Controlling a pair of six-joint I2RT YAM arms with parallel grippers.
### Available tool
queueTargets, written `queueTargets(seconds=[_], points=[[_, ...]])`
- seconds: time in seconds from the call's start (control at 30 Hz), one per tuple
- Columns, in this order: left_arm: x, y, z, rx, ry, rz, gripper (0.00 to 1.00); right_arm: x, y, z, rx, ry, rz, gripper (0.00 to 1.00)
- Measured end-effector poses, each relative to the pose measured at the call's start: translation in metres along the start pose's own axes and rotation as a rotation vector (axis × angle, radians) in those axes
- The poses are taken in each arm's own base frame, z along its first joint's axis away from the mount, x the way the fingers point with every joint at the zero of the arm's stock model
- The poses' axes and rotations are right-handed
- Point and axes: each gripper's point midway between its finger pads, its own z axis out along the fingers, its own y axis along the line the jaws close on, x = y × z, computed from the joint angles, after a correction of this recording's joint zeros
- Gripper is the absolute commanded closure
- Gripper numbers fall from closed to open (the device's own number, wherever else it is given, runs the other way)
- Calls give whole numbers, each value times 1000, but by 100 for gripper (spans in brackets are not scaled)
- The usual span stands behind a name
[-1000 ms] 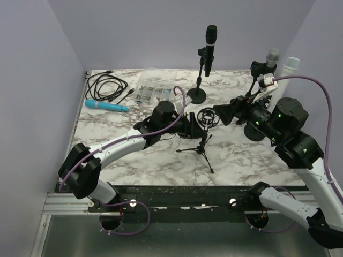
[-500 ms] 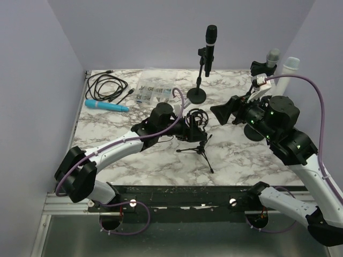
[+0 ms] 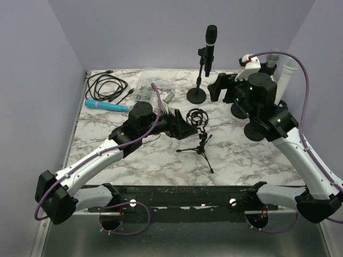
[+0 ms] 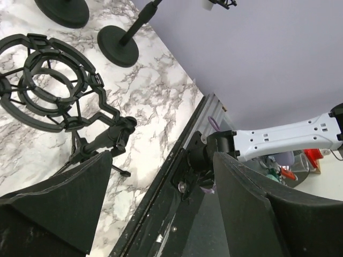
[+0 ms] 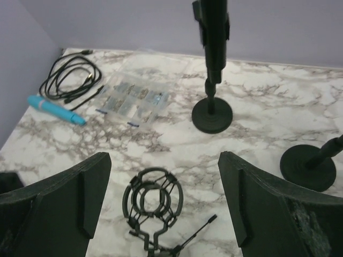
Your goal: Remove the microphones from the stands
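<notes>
Black microphone point(image 3: 211, 40) upright, clipped in black round-base stand point(image 3: 196, 95), at rear centre.

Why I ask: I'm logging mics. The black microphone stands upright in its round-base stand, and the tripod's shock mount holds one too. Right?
No: the shock mount on the tripod is empty, as the right wrist view shows. The black microphone does stand upright in its round-base stand.
</notes>
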Motion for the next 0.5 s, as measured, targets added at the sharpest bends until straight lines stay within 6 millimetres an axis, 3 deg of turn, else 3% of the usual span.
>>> queueTargets(seconds=[0.2,0.5], points=[[4,-2,-28,-33,-44,39,20,-34,-14,44,154,-86,-19,1],[14,4,-58,-93,-51,37,20,-73,-21,110,301,-202,-105,0]])
